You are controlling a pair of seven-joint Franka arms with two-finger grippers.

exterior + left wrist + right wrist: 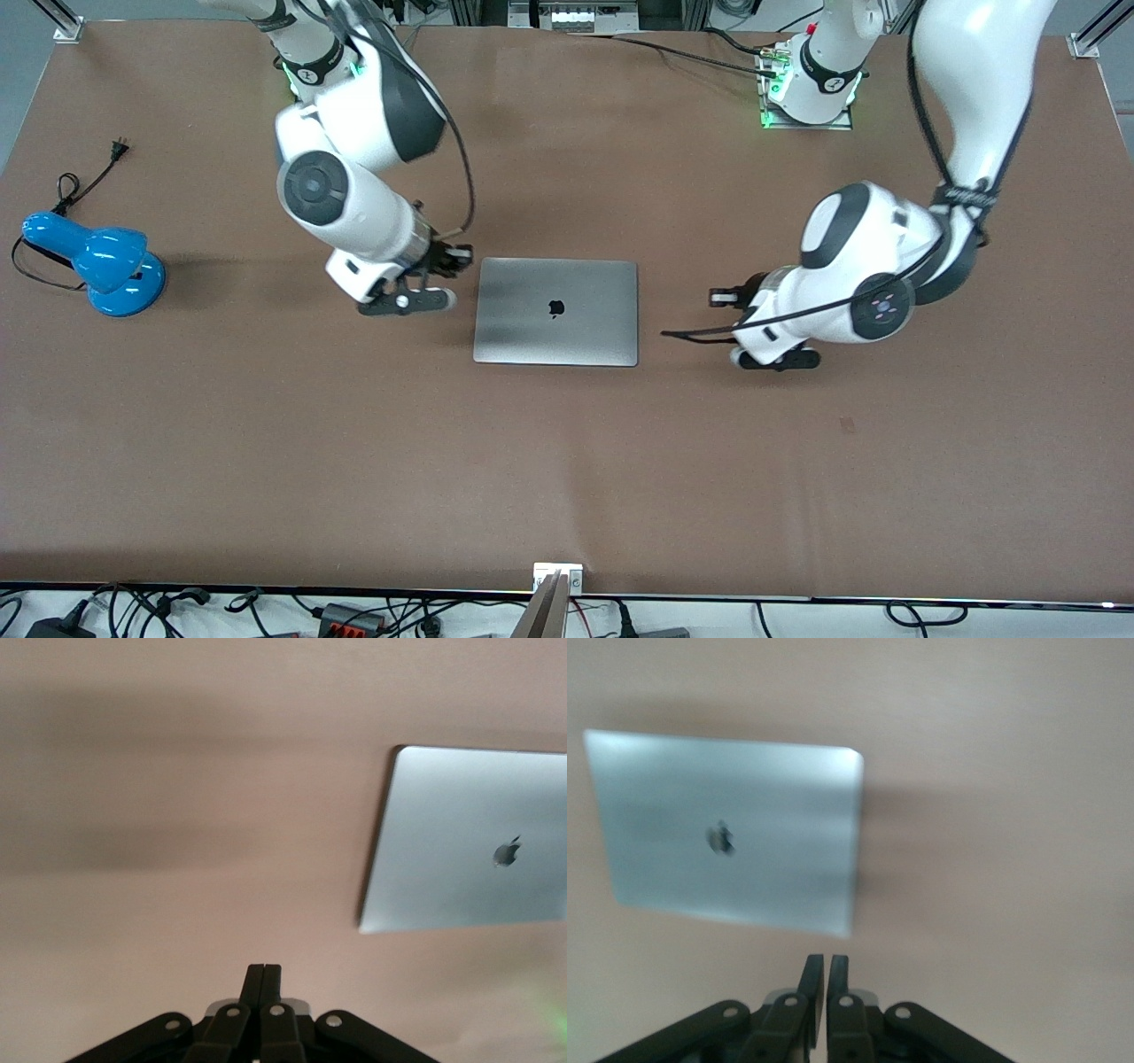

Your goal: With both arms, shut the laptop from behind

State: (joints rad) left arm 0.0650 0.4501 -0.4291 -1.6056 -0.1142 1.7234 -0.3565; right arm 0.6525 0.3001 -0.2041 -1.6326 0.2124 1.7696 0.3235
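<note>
**Lid down, both arms clear of the laptop**

The laptop [555,311] lies flat on the table [567,461] with its lid fully down, logo up, between the two grippers. Judged from that, the closing itself looks done, and the step in hand is to draw away cleanly.

The right gripper [456,257] sits just off the laptop's edge toward the right arm's end of the table, not touching it. In the right wrist view its fingers [812,979] stand almost together, only a thin slit between them, holding nothing; the laptop [731,842] lies ahead of the jaws and a little to one side. The left gripper [722,298] is over bare table at the left arm's end, well apart from the laptop. Its fingers [263,985] are pressed shut, empty, with the laptop [469,842] ahead and off to the side of the jaws.

To finish well, each arm should lift before it swings, so that no finger or cable drags over the lid. The right one needs more care, being so near the edge.

The lid is smooth brushed metal, silver-grey, thin, with rounded corners: likely slippery and easy to scuff. The table is matte brown and flat. A glossy blue lamp [102,261] with a black cord stands at the right arm's end, well away.
</note>
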